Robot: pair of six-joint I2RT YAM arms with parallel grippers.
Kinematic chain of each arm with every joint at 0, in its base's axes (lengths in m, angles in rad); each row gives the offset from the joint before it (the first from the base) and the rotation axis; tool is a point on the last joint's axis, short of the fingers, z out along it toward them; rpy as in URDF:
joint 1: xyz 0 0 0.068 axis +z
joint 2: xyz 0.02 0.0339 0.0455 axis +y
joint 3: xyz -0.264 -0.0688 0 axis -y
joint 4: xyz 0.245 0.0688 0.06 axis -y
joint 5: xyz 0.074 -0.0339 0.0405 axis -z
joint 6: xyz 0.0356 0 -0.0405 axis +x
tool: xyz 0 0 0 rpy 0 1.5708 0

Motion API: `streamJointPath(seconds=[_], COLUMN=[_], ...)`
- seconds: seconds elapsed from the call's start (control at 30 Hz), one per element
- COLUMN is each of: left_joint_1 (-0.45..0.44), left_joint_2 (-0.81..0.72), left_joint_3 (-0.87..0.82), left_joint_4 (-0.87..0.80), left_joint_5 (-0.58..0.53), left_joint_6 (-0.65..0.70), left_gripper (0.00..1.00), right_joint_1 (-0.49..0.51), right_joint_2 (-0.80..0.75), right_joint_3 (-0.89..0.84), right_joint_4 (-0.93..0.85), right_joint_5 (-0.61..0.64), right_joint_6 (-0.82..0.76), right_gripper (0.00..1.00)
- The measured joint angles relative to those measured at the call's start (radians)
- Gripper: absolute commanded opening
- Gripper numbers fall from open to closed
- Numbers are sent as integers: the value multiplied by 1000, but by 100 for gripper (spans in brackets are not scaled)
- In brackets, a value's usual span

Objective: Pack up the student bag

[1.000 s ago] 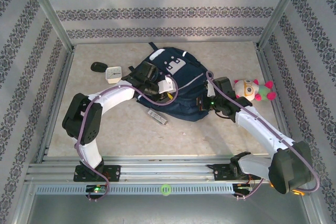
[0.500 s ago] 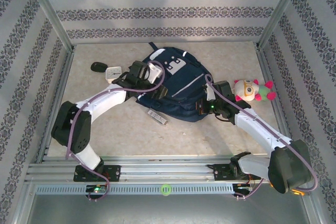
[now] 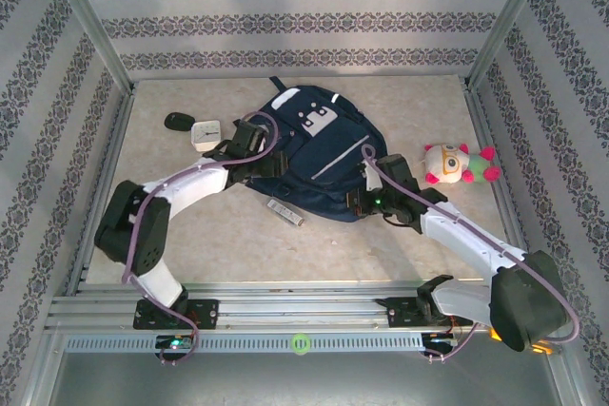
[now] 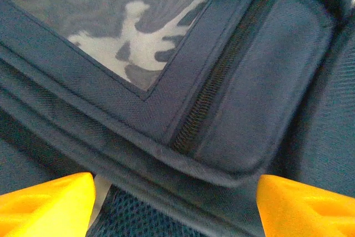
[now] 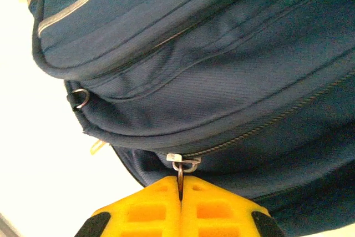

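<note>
The right gripper (image 5: 180, 188) is pinching a small metal zipper pull (image 5: 181, 166) between its yellow fingers, which are pressing tightly together at the bottom of the view. Above it, the navy student bag (image 5: 222, 54) is bulging across most of the frame, a grey-white trim stripe (image 5: 77, 4) running along its upper left. A metal ring (image 5: 81, 98) is hanging at the bag's left edge, over the pale tabletop (image 5: 33, 154).

Bright, even overhead light in the top view casts soft, short shadows on the table (image 3: 219, 244). The right wrist view overexposes it to white. In the left wrist view, the student bag (image 4: 249, 92) blurs slightly.
</note>
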Motion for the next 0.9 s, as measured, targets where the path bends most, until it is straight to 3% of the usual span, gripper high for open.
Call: streamJointPath(seconds=[0.37, 0.53, 0.63, 0.73, 0.9], left_joint_1=[4, 10, 13, 14, 6], left_joint_2=[247, 248, 130, -18, -107], left_joint_3=[272, 278, 126, -26, -61], left_joint_4=[4, 84, 201, 275, 234], left_joint_5=[23, 42, 100, 232, 484], left_joint_6=[45, 154, 291, 494, 880], left_gripper=[78, 85, 82, 81, 81], right_joint_1=[175, 195, 179, 145, 104], right_joint_2=[43, 99, 103, 103, 102], right_joint_3=[-17, -16, -16, -15, -13], right_joint_4=[100, 129, 132, 136, 136], right_joint_5=[48, 22, -6, -58, -126], right_joint_6=[71, 85, 83, 78, 58], right_gripper=[0, 0, 0, 0, 0])
